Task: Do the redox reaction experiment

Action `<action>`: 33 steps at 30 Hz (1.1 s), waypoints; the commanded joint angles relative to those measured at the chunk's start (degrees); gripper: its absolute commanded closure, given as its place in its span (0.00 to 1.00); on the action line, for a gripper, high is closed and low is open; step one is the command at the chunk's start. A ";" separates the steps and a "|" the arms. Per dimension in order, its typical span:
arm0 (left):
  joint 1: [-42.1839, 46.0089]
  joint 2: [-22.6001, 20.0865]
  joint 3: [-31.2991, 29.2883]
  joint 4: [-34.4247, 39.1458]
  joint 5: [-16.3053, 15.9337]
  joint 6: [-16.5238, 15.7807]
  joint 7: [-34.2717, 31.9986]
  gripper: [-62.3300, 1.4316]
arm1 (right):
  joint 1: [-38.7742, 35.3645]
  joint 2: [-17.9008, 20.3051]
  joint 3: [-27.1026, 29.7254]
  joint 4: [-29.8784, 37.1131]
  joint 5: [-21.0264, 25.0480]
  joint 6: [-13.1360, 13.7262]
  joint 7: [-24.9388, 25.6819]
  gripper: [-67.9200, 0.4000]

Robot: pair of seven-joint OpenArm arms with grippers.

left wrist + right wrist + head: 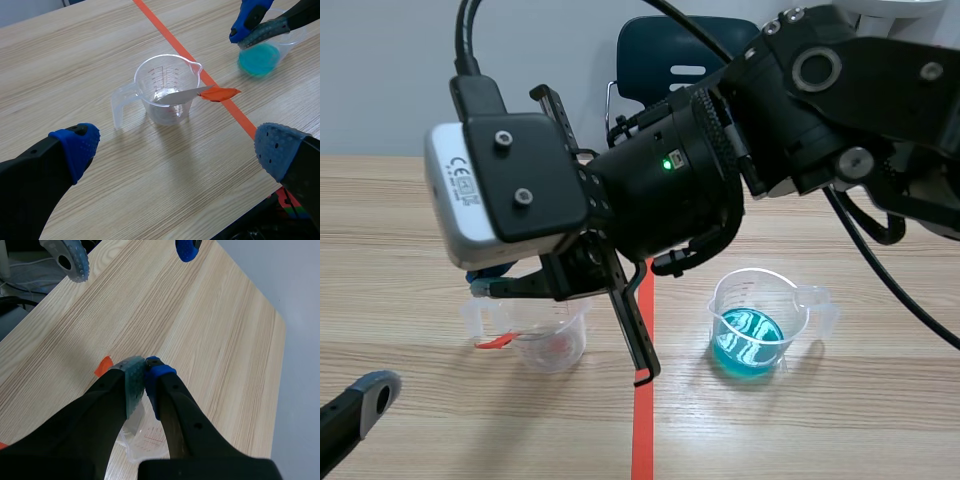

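A clear measuring cup point(165, 90) stands just left of the orange tape line, holding a thin metal strip point(177, 96) whose orange end point(220, 93) juts over the rim. A second cup point(752, 325) holds blue liquid, right of the tape. My right gripper point(485, 283) hangs shut above the clear cup point(147, 442), with nothing seen between its pads. In the left wrist view this right gripper point(240, 37) shows in front of the blue cup point(257, 57). My left gripper point(177, 142) is open, low, short of the clear cup point(552, 340) and apart from it.
The right arm's wrist and camera housing point(505, 185) loom large over the table's middle. A dark chair point(670, 55) stands beyond the far edge. One finger point(368, 393) of the left gripper shows near the front left corner.
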 commanded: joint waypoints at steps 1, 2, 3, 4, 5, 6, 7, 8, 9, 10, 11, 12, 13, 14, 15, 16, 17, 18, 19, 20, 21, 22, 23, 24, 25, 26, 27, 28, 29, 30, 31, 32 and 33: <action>-0.17 0.42 -0.46 0.52 -0.42 -0.20 -1.07 0.00 | 1.27 -0.02 0.42 0.26 0.42 -0.42 0.66 0.98; -0.17 0.42 -0.46 0.52 -0.42 -0.20 -1.07 0.00 | 1.27 -0.02 0.42 0.26 0.42 -0.42 0.66 0.98; -0.17 0.42 -0.46 0.52 -0.42 -0.20 -1.07 0.00 | 1.27 -0.02 0.42 0.26 0.42 -0.42 0.66 0.98; -0.17 0.42 -0.46 0.52 -0.42 -0.20 -1.07 0.00 | 1.27 -0.02 0.42 0.26 0.42 -0.42 0.66 0.98; -0.17 0.42 -0.46 0.52 -0.42 -0.20 -1.07 0.00 | 1.27 -0.02 0.42 0.26 0.42 -0.42 0.66 0.98; -0.17 0.42 -0.46 0.52 -0.42 -0.20 -1.07 0.00 | 1.27 -0.02 0.42 0.26 0.42 -0.42 0.66 0.98; -0.17 0.42 -0.46 0.52 -0.42 -0.20 -1.07 0.00 | 1.27 -0.02 0.42 0.26 0.42 -0.42 0.66 0.98; -0.17 0.42 -0.46 0.52 -0.42 -0.20 -1.07 0.00 | 1.27 -0.02 0.42 0.26 0.42 -0.42 0.66 0.98; -0.17 0.42 -0.46 0.52 -0.42 -0.20 -1.07 0.00 | 1.27 -0.02 0.42 0.26 0.42 -0.42 0.66 0.98; -0.17 0.42 -0.46 0.52 -0.42 -0.20 -1.07 0.00 | 1.27 -0.02 0.42 0.26 0.42 -0.42 0.66 0.98; -0.17 0.42 -0.46 0.52 -0.42 -0.20 -1.07 0.00 | 1.27 -0.02 0.42 0.26 0.42 -0.42 0.66 0.98; -0.17 0.42 -0.46 0.52 -0.42 -0.20 -1.07 0.00 | 1.27 -0.02 0.42 0.26 0.42 -0.42 0.66 0.98; -0.17 0.42 -0.46 0.52 -0.42 -0.20 -1.07 0.00 | 1.27 -0.02 0.42 0.26 0.42 -0.42 0.66 0.98; -0.17 0.42 -0.46 0.52 -0.42 -0.20 -1.07 0.00 | 1.27 -0.02 0.42 0.26 0.42 -0.42 0.66 0.98; -0.17 0.42 -0.46 0.52 -0.42 -0.20 -1.07 0.00 | 1.27 -0.02 0.42 0.26 0.42 -0.42 0.66 0.98; -0.17 0.42 -0.46 0.52 -0.42 -0.20 -1.07 0.00 | 1.27 -0.02 0.42 0.26 0.42 -0.42 0.66 0.98; -0.17 0.42 -0.46 0.52 -0.42 -0.20 -1.07 0.00 | 1.27 -0.02 0.42 0.26 0.42 -0.42 0.66 0.98; -0.17 0.42 -0.46 0.52 -0.42 -0.20 -1.07 0.00 | 1.27 -0.02 0.42 0.26 0.42 -0.42 0.66 0.98; -0.17 0.42 -0.46 0.52 -0.42 -0.20 -1.07 0.00 | 1.27 -0.02 0.42 0.26 0.42 -0.42 0.66 0.98; -0.17 0.42 -0.46 0.52 -0.42 -0.20 -1.07 0.00 | 1.27 -0.02 0.42 0.26 0.42 -0.42 0.66 0.98; -0.17 0.42 -0.46 0.52 -0.42 -0.20 -1.07 0.00 | 1.27 -0.02 0.42 0.26 0.42 -0.42 0.66 0.98; -0.17 0.42 -0.46 0.52 -0.42 -0.20 -1.07 0.00 | 1.27 0.00 0.42 0.26 0.42 -0.42 0.63 0.98; -0.17 0.42 -0.46 0.52 -0.42 -0.20 -1.07 0.00 | 1.27 0.00 0.42 0.26 0.42 -0.42 0.63 0.98; -0.17 0.42 -0.46 0.52 -0.42 -0.20 -1.07 0.00 | 1.29 0.11 0.42 0.26 0.42 -0.42 0.61 0.98; -0.17 0.42 -0.46 0.52 -0.42 -0.20 -1.07 0.00 | 1.29 0.20 0.42 0.28 0.44 -0.39 0.66 0.98; -0.17 0.42 -0.46 0.52 -0.42 -0.20 -1.07 0.00 | 1.29 0.37 0.42 0.33 0.44 -0.39 0.63 0.95; -0.17 0.42 -0.46 0.52 -0.42 -0.20 -1.07 0.00 | 1.29 0.52 0.42 0.33 0.44 -0.39 0.68 0.92; -0.17 0.42 -0.46 0.52 -0.39 -0.20 -1.07 0.00 | 1.29 0.83 0.42 0.37 0.46 -0.39 0.72 0.88; -0.17 0.42 -0.46 0.52 -0.39 -0.20 -1.05 0.00 | 1.29 1.14 0.42 0.44 0.46 -0.39 0.92 0.85; -0.17 0.42 -0.46 0.52 -0.39 -0.20 -1.05 0.00 | 1.36 1.49 0.42 0.46 0.48 -0.39 1.29 0.81; -0.17 0.42 -0.46 0.52 -0.39 -0.20 -1.05 0.00 | 1.46 1.90 0.42 0.46 0.50 -0.39 1.62 0.77; -0.17 0.42 -0.46 0.52 -0.39 -0.20 -1.05 0.00 | 1.64 2.34 0.44 0.52 0.96 -0.39 1.81 0.73; -0.17 0.42 -0.46 0.52 -0.39 -0.20 -1.05 0.00 | 1.81 2.86 0.44 0.63 1.25 -0.37 2.01 0.69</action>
